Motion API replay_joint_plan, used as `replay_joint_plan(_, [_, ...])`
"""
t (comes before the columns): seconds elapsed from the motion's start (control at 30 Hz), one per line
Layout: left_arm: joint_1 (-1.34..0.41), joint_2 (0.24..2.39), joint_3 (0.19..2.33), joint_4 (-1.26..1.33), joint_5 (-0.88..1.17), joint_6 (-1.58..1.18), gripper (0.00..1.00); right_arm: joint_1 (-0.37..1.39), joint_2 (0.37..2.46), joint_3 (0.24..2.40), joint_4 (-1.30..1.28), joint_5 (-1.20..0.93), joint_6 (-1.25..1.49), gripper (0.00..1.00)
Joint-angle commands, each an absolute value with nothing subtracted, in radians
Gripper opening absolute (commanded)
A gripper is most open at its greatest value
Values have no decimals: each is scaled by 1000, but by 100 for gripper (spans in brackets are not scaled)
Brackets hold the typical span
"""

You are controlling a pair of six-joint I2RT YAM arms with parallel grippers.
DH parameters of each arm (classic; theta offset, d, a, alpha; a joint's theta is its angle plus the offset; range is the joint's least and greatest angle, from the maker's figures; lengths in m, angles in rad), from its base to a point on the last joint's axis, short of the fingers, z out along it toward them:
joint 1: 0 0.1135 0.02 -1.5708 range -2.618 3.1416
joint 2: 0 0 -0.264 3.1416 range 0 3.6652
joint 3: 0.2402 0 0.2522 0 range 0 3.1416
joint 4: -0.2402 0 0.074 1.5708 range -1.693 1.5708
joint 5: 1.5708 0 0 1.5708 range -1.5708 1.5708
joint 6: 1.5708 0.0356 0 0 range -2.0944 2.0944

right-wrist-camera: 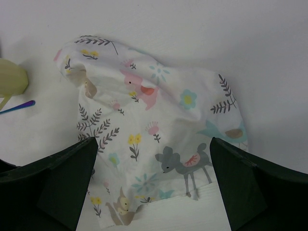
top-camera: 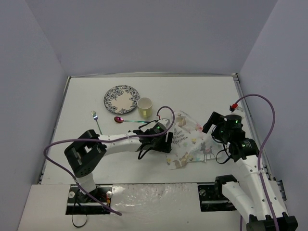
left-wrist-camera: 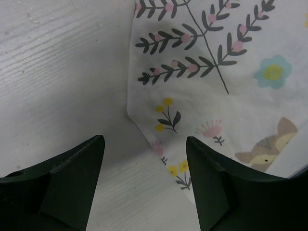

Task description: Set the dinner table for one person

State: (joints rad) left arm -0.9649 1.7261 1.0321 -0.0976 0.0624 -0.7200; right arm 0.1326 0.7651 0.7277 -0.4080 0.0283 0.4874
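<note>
The dinner table (top-camera: pixel 82 96) is a white top with a thin metal rim. On it lies a crumpled pastel animal-print cloth (top-camera: pixel 190 139). My left gripper (top-camera: pixel 167 143) is open and low at the cloth's left edge. In the left wrist view (left-wrist-camera: pixel 144 139) that edge (left-wrist-camera: pixel 144 125) runs between the fingers, and nothing is held. My right gripper (top-camera: pixel 215 126) is open at the cloth's right side. In the right wrist view (right-wrist-camera: pixel 154 142) it hovers above the cloth (right-wrist-camera: pixel 154 120), empty.
A patterned plate (top-camera: pixel 121 98) sits at the back left, with a cream cup (top-camera: pixel 144 107) beside it. A fork (top-camera: pixel 96 120) and a spoon (top-camera: pixel 126 120) lie in front of them. The cup (right-wrist-camera: pixel 12 79) and the spoon handle (right-wrist-camera: pixel 19 107) show in the right wrist view.
</note>
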Motion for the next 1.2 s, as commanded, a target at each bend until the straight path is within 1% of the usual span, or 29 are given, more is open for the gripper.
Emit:
replay_joint_plan(0.0, [-965,1746,1085,57,53,-766,63,140,752,747,-353,52,500,100])
replay_joint_plan(0.47, [-973,1919,1123,34,51,-753,46,140,732,732,-336,42,497,100])
replay_joint_plan(0.57, [-973,1935,1138,16,48,-737,20,140,730,723,-330,39,508,100])
replay_joint_plan(0.6, [-973,1933,1153,1,47,-730,6,140,732,719,-330,43,511,100])
replay_joint_plan(0.63, [-973,1927,1166,-39,35,-710,1,138,733,717,-330,43,515,100])
replay_joint_plan(0.77, [-965,1848,1278,-188,-25,-607,0,140,743,710,-328,59,524,100])
replay_joint_plan(0.9, [-939,1782,1559,-464,-98,-448,0,140,760,711,-323,53,528,100])
replay_joint_plan(0.93, [-937,1778,1673,-516,-110,-414,0,140,761,716,-320,47,527,100])
replay_joint_plan(1.07, [-929,1799,1973,-653,-125,-341,0,138,750,733,-318,41,522,100])
replay_joint_plan(1.17, [-925,1821,2109,-725,-119,-313,0,138,747,728,-316,46,526,100])
